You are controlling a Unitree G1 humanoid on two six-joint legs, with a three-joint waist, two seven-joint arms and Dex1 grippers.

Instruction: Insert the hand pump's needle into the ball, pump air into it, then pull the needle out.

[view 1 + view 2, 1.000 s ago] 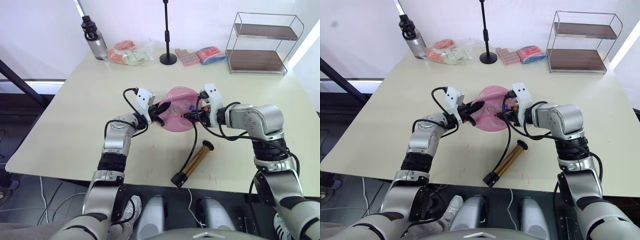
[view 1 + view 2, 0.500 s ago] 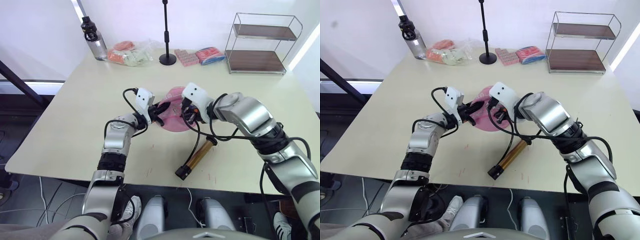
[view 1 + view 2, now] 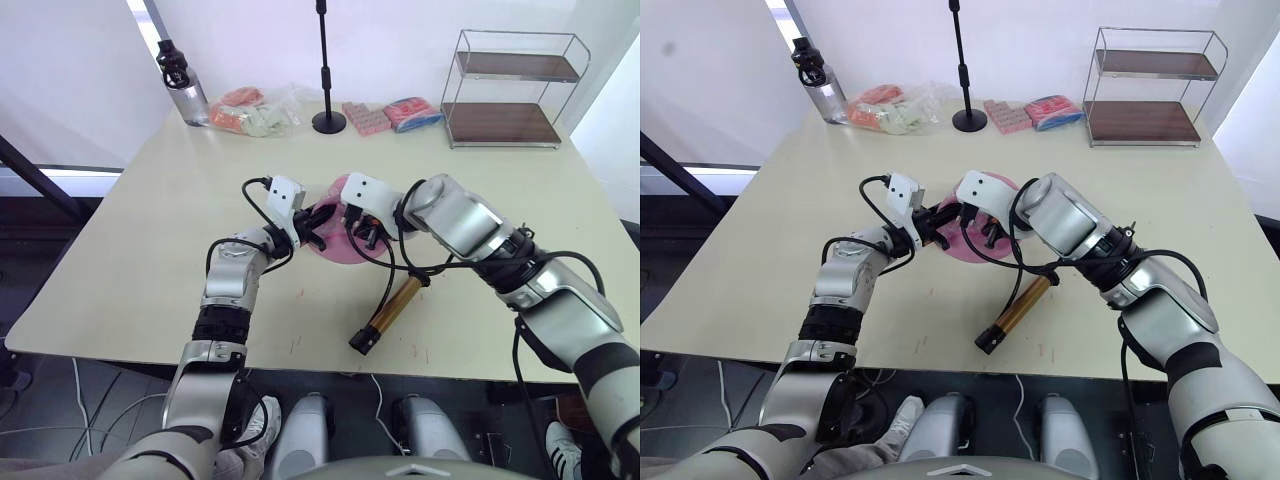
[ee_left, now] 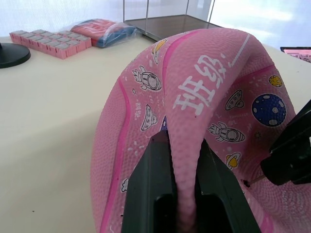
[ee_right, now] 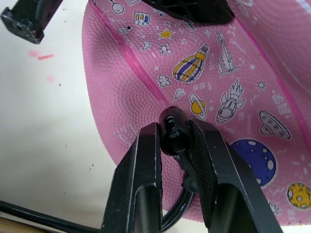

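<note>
The pink ball (image 3: pixel 338 238) lies limp and partly flat at mid-table. My left gripper (image 4: pixel 182 145) is shut on a raised fold of the ball (image 4: pixel 209 87). My right gripper (image 5: pixel 174 127) is shut on the black fitting (image 5: pixel 171 130) at the hose's tip and holds it against the ball's skin (image 5: pixel 233 82), close beside the left gripper (image 3: pixel 318 222). The needle itself is hidden under the fitting. The hand pump's bronze barrel (image 3: pixel 393 308) lies on the table nearer to me. Its black hose (image 3: pixel 391 268) curves up to the right gripper (image 3: pixel 358 220).
Along the far edge stand a water bottle (image 3: pixel 176 78), a bag of packets (image 3: pixel 256 110), a black stand (image 3: pixel 327 118), pink blocks (image 3: pixel 363 117) and a wire shelf (image 3: pixel 503 88). Bare tabletop (image 3: pixel 150 250) lies to the left and to the right.
My right arm has swung left across the ball, carrying the fitting from the ball's right side to near the left gripper. The pump barrel shifted slightly. The left gripper kept its hold.
</note>
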